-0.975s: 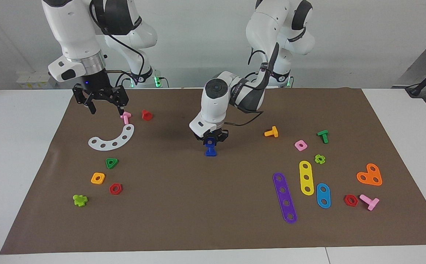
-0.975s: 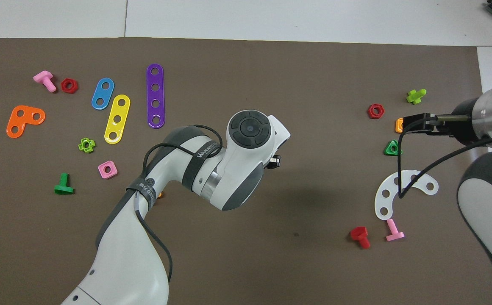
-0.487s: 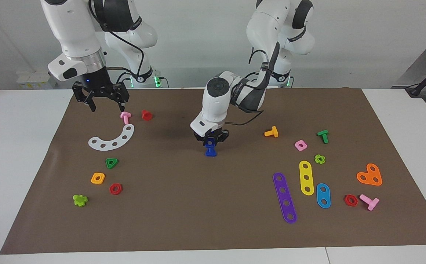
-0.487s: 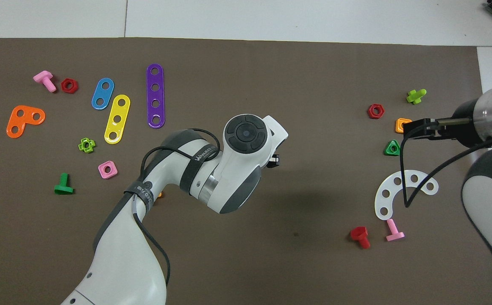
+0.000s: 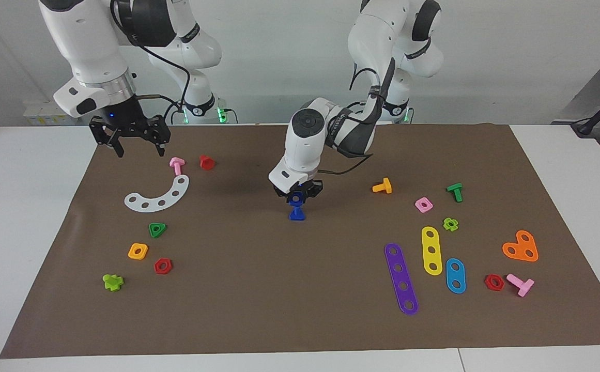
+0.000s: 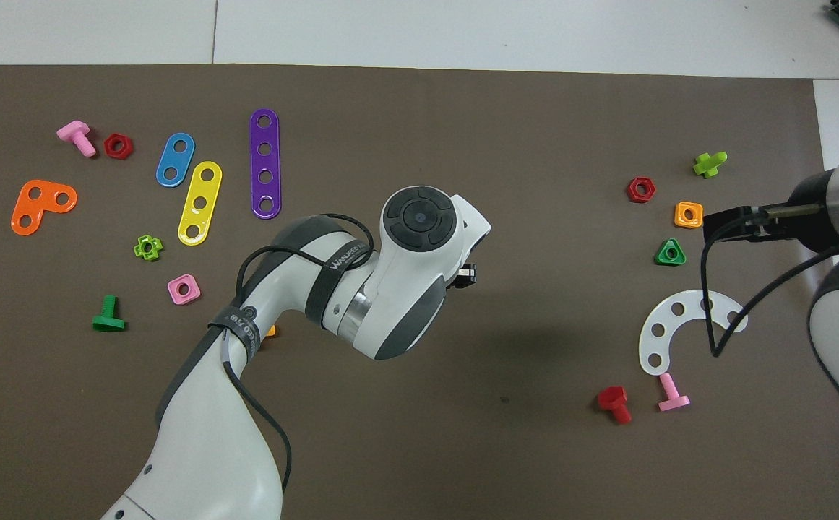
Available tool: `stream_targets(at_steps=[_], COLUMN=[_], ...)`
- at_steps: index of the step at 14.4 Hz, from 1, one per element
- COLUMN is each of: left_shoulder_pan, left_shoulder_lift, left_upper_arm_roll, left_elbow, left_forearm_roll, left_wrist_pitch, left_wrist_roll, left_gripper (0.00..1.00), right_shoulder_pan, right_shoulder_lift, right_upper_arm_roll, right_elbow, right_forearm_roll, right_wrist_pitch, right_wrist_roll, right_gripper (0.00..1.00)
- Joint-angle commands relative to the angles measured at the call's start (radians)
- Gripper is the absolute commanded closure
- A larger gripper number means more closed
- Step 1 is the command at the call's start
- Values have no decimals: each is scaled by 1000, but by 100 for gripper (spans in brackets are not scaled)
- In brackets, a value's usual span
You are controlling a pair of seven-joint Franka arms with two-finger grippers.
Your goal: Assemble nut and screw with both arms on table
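1. Left gripper (image 5: 297,195) hangs low over the middle of the brown mat (image 5: 279,289), its fingers closed on a dark blue piece, apparently the nut (image 5: 295,198) seated on the screw (image 5: 296,212).
2. Screw stands upright, long axis vertical, flat head down on the mat, shaft pointing up into the gripper.
3. Right gripper (image 5: 133,143) hovers with fingers spread wide and nothing between them, over the mat's edge at the right arm's end, near a pink bolt (image 5: 177,165) and a white curved strip (image 5: 161,196).
4. Lettering on the left arm's black strap (image 6: 343,258) is small but partly readable.
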Motion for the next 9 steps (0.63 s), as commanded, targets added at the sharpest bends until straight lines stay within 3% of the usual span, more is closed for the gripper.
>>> stream_targets(at_steps=[1,9], left_shoulder_pan=[-6,2], left_shoulder_lift=[23,17], left_upper_arm_roll=[9,14], left_elbow=[28,-43], left_forearm_roll=[-19,-5], left_wrist_pitch=[-10,88], left_wrist_roll=[-17,-15], left_gripper=[100,100], right_shoulder_pan=[-13,-7], right_shoulder_lift=[13,16], right_upper_arm_roll=[8,12], right_elbow=[23,28], right_forearm_roll=[20,23], right_wrist_pitch=[-9,-2], right_wrist_roll=[-25,-17], right_gripper=[1,1])
